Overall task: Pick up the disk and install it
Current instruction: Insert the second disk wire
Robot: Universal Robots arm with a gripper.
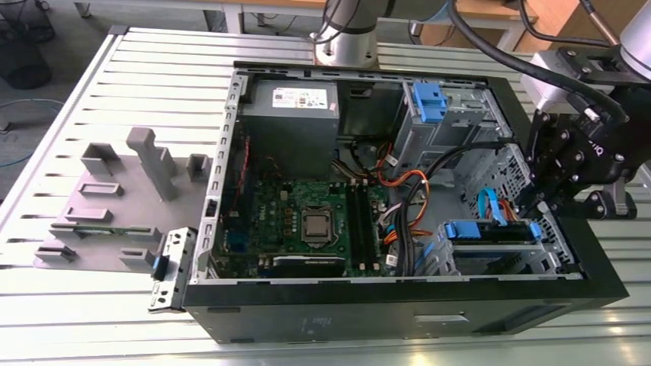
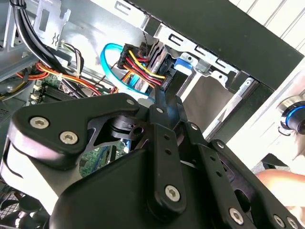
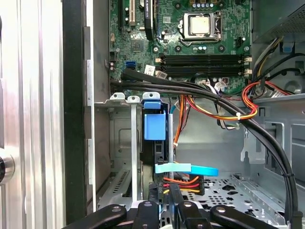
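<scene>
- Lying on the slatted metal tabletop (image 1: 133,69), at the exterior view's left, a grey fixture block (image 1: 122,202) with upright posts sits beside the open computer case (image 1: 407,305).
- Inside the case, moving rightward, a grey power-supply box (image 1: 293,114) lies at the far end above the green motherboard (image 1: 305,221), whose processor socket (image 3: 199,25) also shows in the first wrist view.
- Further right, a bundle of black, orange, red and yellow cables (image 1: 407,191) runs past a blue plastic latch (image 1: 429,103) on the upper bay.
- The disk (image 1: 489,232), with its blue side rails, sits in the lower drive cage (image 1: 508,259) near the case's front corner; in the first wrist view its blue tab (image 3: 155,125) stands between the cage's metal walls, and a light-blue data cable (image 3: 187,169) and a red-and-yellow power plug (image 3: 183,182) are attached at its end.
- At the exterior view's right, the black gripper (image 1: 544,204) hangs just over the disk's edge; its fingers (image 2: 164,102) look drawn together, narrow and holding nothing, near the plug.
</scene>
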